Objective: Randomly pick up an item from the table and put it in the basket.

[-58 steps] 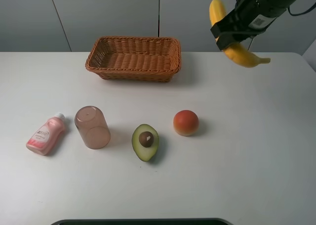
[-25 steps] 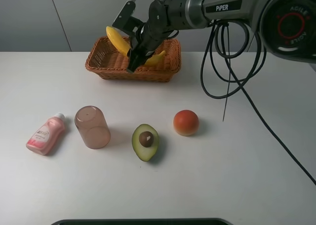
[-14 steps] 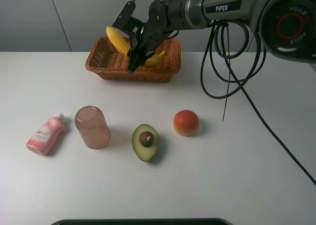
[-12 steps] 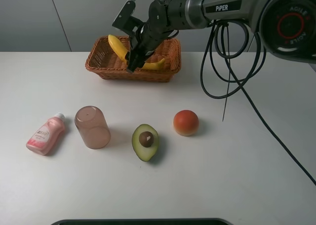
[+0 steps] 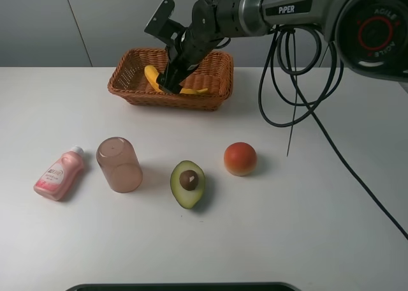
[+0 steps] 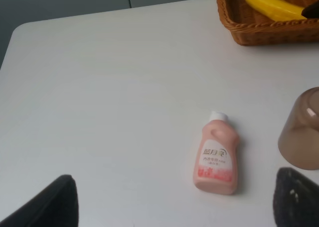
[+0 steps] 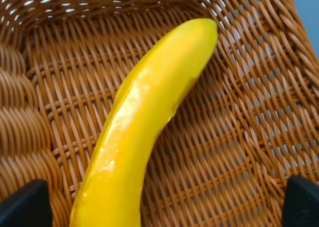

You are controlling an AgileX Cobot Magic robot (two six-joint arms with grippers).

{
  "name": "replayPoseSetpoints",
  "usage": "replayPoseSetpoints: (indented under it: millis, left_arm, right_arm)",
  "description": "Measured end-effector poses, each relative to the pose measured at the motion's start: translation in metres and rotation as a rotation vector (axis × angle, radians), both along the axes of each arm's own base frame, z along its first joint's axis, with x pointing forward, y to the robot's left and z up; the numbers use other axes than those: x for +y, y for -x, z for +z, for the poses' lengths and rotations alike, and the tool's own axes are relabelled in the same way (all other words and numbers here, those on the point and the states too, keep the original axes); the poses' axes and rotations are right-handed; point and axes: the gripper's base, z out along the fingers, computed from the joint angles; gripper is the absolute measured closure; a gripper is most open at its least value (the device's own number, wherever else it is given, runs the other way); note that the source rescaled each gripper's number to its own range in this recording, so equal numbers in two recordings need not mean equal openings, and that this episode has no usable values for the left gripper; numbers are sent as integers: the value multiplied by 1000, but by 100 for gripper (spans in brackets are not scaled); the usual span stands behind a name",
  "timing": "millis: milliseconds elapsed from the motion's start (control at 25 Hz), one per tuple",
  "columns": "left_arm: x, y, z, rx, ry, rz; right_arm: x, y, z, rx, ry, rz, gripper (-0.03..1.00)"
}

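Fingers, right: the dark pads [image 7: 22, 204] are seen at the two edges of the wrist view, spread wide, with nothing pinched between them; the right gripper [image 5: 168, 80] hangs just over the basket floor.
Fingers, left: the left gripper [image 6: 172, 202] is likewise spread wide and holds nothing; only its two dark tips are shown, over bare tabletop, and it is not seen from the high camera.
Table: the white table [image 5: 306, 227] carries everything else.
Basket: the wicker basket [image 5: 167, 99] is set at the far side, near the middle.
Banana: the banana [image 5: 152, 76] is laid inside the basket, on its woven floor, running diagonally; part of it is hidden behind the right gripper in the high view.
Other items: an overturned tinted cup [image 5: 118, 164], a pink bottle [image 5: 59, 173], a halved avocado [image 5: 188, 184] and an orange-red fruit [image 5: 240, 158] are left in a row on the near side, well apart from the basket.
Task progress: the placing is judged done, since the banana is in the basket and no grip on it is seen; only withdrawal of the arm appears to be left.
Arm pose: the right arm [image 5: 287, 4] is stretched across from the right, its wrist bent so that the gripper is pointed steeply down into the basket's left half.
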Motion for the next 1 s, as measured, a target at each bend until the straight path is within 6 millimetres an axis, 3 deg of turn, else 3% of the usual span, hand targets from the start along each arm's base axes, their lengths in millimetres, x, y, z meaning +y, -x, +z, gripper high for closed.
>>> replayPoseSetpoints:
  millis: [160,280,600,760,1000]
  left_arm:
    - [0,0,0,0,0,0]
    - [0,0,0,0,0,0]
    - [0,0,0,0,0,0]
    - [0,0,0,0,0,0]
    - [0,0,0,0,2,1]
  right_arm:
    - [0,0,4,-5,-4,0,-3]
    - [-1,0,20,-31,-5,7,-3]
    - [-13,9,95,-113,49,37,-3]
    - [-34,14,137,-104,-9,-13,-3]
    - [-93,22,191,-5,-83,-179,-3]
